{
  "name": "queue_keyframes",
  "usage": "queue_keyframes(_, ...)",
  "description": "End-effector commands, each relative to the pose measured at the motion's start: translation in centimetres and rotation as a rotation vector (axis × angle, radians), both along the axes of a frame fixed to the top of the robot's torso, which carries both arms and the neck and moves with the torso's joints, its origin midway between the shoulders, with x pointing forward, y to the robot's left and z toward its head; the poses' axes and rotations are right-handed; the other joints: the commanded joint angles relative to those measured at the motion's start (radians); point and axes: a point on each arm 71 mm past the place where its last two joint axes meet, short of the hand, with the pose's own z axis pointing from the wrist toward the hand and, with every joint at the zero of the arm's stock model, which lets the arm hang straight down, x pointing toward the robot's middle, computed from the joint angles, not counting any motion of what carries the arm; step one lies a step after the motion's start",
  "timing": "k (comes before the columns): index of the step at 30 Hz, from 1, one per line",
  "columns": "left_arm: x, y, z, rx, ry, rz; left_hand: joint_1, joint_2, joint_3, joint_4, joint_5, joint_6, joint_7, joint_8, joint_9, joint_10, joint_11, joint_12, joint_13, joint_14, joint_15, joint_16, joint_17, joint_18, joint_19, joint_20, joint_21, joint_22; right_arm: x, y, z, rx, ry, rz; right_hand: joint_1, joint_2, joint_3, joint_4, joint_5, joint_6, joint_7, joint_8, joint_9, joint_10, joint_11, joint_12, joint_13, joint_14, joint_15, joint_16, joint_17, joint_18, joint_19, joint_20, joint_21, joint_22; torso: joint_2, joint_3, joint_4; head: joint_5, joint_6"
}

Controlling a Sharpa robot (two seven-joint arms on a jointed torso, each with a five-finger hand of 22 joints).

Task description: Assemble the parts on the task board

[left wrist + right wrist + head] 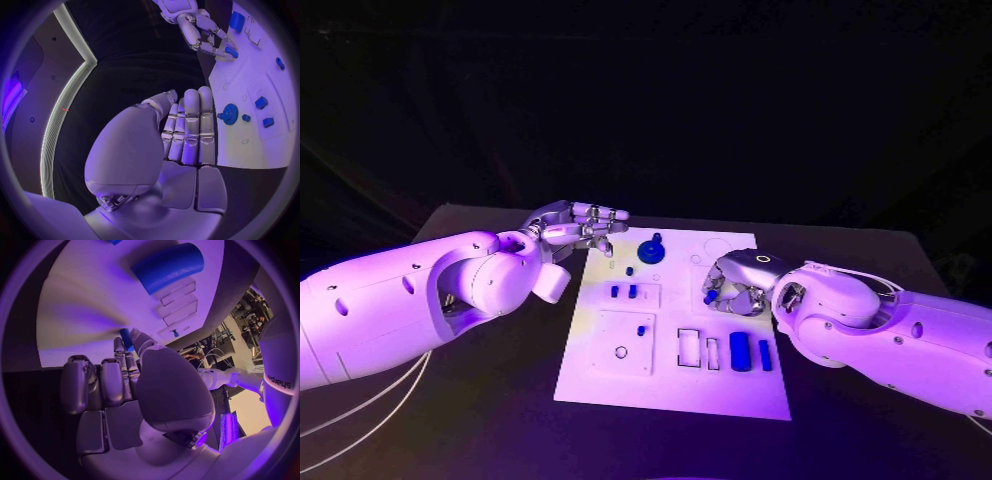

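The white task board (668, 385) lies in the middle of the black table. My right hand (744, 281) hovers over the board's right side and pinches a small blue part (711, 296) between thumb and finger; the right wrist view shows that part (127, 339) at the fingertips (119, 346), close above the board. My left hand (581, 228) is at the board's far left corner, fingers stretched out side by side, holding nothing (187, 125). A round blue knob (651, 250) stands on the board just right of it.
Two small blue pieces (623, 291) sit in the board's left middle, with a tiny peg (642, 329) nearer to me. A thick blue cylinder (740, 351) and a slimmer blue bar (766, 354) lie at the near right beside empty slots (689, 346).
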Motion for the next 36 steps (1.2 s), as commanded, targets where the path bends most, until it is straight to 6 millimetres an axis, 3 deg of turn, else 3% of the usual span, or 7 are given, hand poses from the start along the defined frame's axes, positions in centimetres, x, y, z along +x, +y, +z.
queue_keyframes(1, -0.1, -0.2, 0.1, -0.010, 0.001, -0.018, -0.001, 0.012, -0.006, -0.001, 0.002, -0.004, -0.002, -0.001, -0.002, -0.007, 0.001, 0.005, 0.002, -0.007, 0.001, -0.005, -0.001, 0.014, -0.008, 0.001, -0.005, -0.001, 0.0, 0.1, -0.1, -0.023, -0.002, 0.003, 0.001, 0.000, 0.009, 0.000, -0.007, 0.010, -0.001, 0.004, 0.001, 0.007, -0.001, -0.008, -0.003, 0.022, -0.007, 0.004, -0.001, -0.005, 0.005, -0.003, 0.004, 0.178, -0.001, 0.0000, -0.0001, -0.001, 0.000)
queue_keyframes(5, -0.1, -0.2, 0.1, -0.010, 0.003, -0.019, -0.001, 0.014, -0.007, -0.002, 0.002, -0.004, -0.002, 0.000, -0.002, -0.007, 0.001, 0.007, 0.002, -0.007, 0.001, -0.005, -0.002, 0.014, -0.009, 0.002, -0.006, -0.002, -0.1, 0.1, -0.1, -0.018, -0.007, 0.003, 0.002, 0.001, 0.018, 0.000, -0.007, 0.016, -0.001, 0.005, 0.002, 0.013, -0.002, -0.009, -0.005, 0.023, -0.007, 0.006, 0.002, -0.006, 0.009, -0.004, 0.013, 0.181, -0.001, 0.0000, 0.0002, -0.002, 0.000)
queue_keyframes(15, -0.1, -0.2, 0.1, -0.009, 0.003, -0.020, -0.001, 0.014, -0.007, -0.002, 0.002, -0.004, -0.002, 0.000, -0.002, -0.007, 0.001, 0.007, 0.002, -0.007, 0.001, -0.005, -0.002, 0.014, -0.009, 0.002, -0.006, -0.002, -0.2, 0.1, 0.6, 0.065, -0.070, -0.016, 0.029, 0.026, 0.112, -0.021, -0.043, 0.081, -0.014, 0.030, 0.021, 0.103, -0.024, -0.007, -0.005, 0.031, -0.025, 0.024, 0.025, -0.019, 0.035, -0.018, 0.076, 0.204, -0.001, -0.0003, 0.0005, -0.006, 0.000)
queue_keyframes(29, 0.2, -0.2, -0.1, -0.007, 0.004, -0.015, 0.000, 0.014, -0.007, -0.002, 0.002, -0.004, -0.002, 0.000, -0.002, -0.008, 0.001, 0.007, 0.002, -0.008, 0.001, -0.005, -0.003, 0.014, -0.009, 0.002, -0.006, -0.002, -1.3, -0.4, 2.3, 0.151, -0.073, -0.029, 0.024, 0.012, 0.148, -0.038, -0.040, 0.088, -0.012, 0.031, 0.031, 0.121, -0.025, -0.025, -0.007, 0.032, -0.027, 0.028, 0.029, -0.021, 0.039, -0.022, 0.086, 0.209, -0.005, -0.0012, 0.0000, -0.004, 0.005)
queue_keyframes(36, 0.3, -0.3, -0.2, -0.007, 0.005, -0.016, 0.000, 0.014, -0.007, -0.002, 0.002, -0.004, -0.002, 0.000, -0.002, -0.008, 0.001, 0.007, 0.002, -0.008, 0.001, -0.005, -0.003, 0.014, -0.009, 0.002, -0.006, -0.002, -2.9, 1.5, 3.5, 0.210, -0.054, 0.031, 0.021, 0.006, 0.157, -0.043, -0.035, 0.088, -0.010, 0.030, 0.034, 0.124, -0.024, -0.031, -0.008, 0.032, -0.026, 0.029, 0.029, -0.021, 0.039, -0.022, 0.087, 0.210, -0.003, -0.0008, -0.0002, -0.003, 0.007)
